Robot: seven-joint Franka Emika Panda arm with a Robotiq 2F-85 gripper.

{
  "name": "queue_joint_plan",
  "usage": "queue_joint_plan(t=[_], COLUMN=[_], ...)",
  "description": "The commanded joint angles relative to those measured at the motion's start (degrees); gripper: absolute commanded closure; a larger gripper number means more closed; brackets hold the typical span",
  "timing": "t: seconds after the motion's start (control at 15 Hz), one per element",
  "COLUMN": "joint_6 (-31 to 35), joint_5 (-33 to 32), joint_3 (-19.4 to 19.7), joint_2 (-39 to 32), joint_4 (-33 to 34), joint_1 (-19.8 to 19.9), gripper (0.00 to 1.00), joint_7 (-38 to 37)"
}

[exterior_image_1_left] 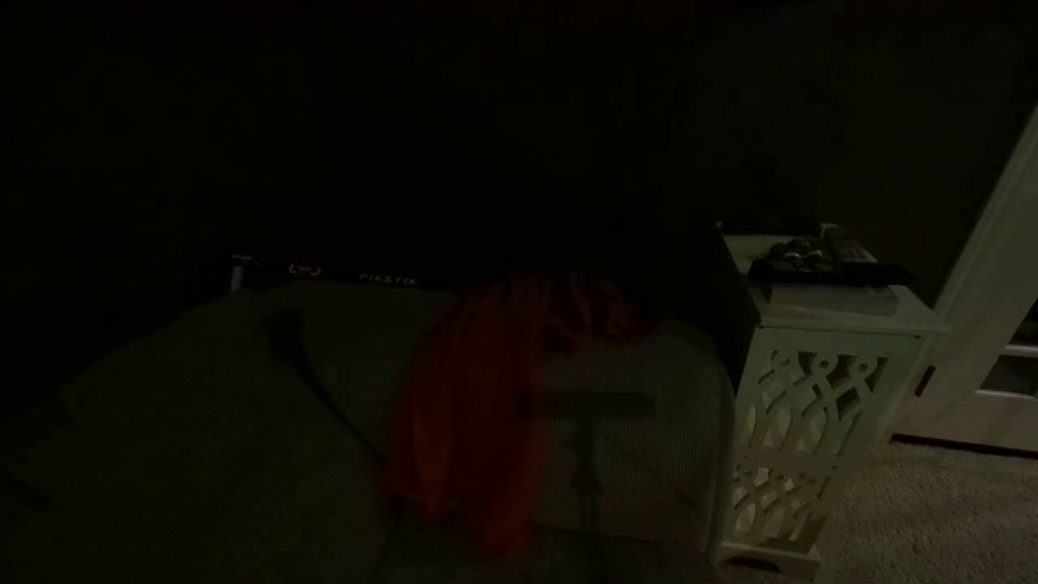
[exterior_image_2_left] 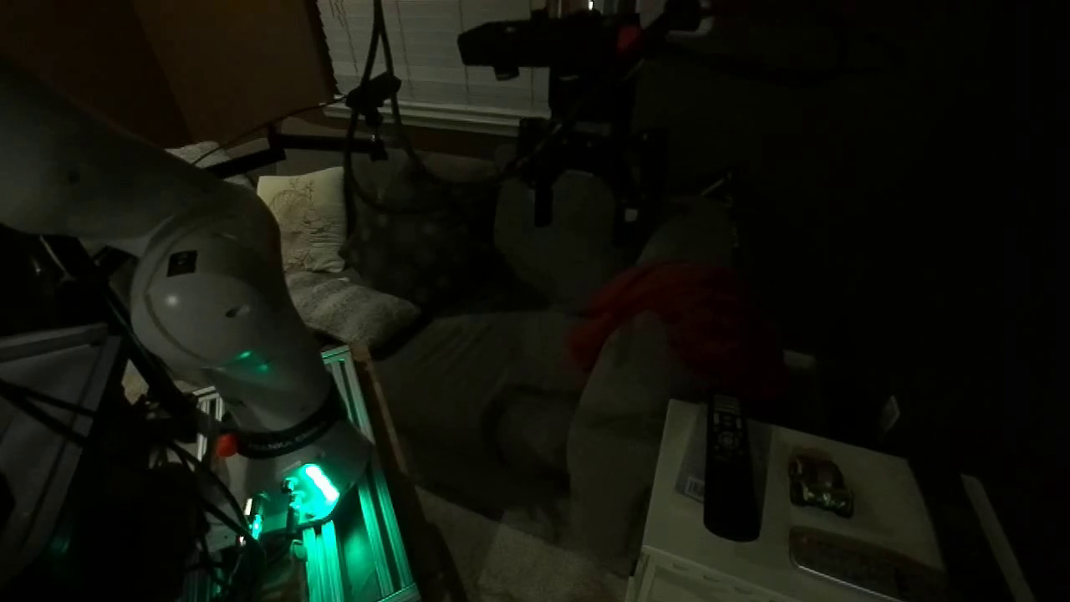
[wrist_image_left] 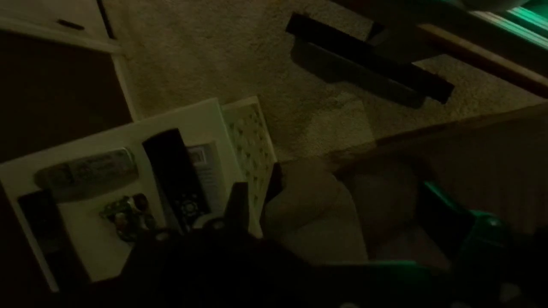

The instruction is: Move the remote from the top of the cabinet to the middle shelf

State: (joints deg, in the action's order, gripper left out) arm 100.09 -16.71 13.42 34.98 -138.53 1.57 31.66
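The gripper (exterior_image_2_left: 587,209) hangs with its jaws spread wide, holding nothing. At near right the remote (exterior_image_2_left: 732,485), long and black, smooth and rounded at its near end, pale-marked buttons farther along, lies on a flat pale item (exterior_image_2_left: 694,485) atop the cabinet (exterior_image_2_left: 890,493).

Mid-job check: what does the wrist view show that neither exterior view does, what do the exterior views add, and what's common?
Only the wrist view: a long dark bar seen against the carpet.
Only the exterior views: the red cloth, in both, and window blinds, in an exterior view.
Shared: the white cabinet with a long black remote on top, in all views; the open tool, in the wrist view and an exterior view.
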Motion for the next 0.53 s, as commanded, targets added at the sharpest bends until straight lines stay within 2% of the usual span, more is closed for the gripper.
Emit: queue_joint_plan(t=[0.0,0.13,0.27,0.4,0.47], joint_6=[6.2,9.7,12.0,15.3,15.1], joint_5=[5.6,7.2,7.6,4.4,2.2], joint_3=[3.2,3.7,2.6,-0.3,-2.3], joint_2=[-4.2,-8.6,-14.1,-20.2,-22.8], joint_4=[-2.7,-3.6,-3.3,-2.4,-1.1], joint_1=[-3.8,-5.3,-5.3,-3.6,-2.4], gripper=[0.0,0.0,0.0,0.0,0.0], joint_7=[7.7,12.9,15.4,11.2,6.5])
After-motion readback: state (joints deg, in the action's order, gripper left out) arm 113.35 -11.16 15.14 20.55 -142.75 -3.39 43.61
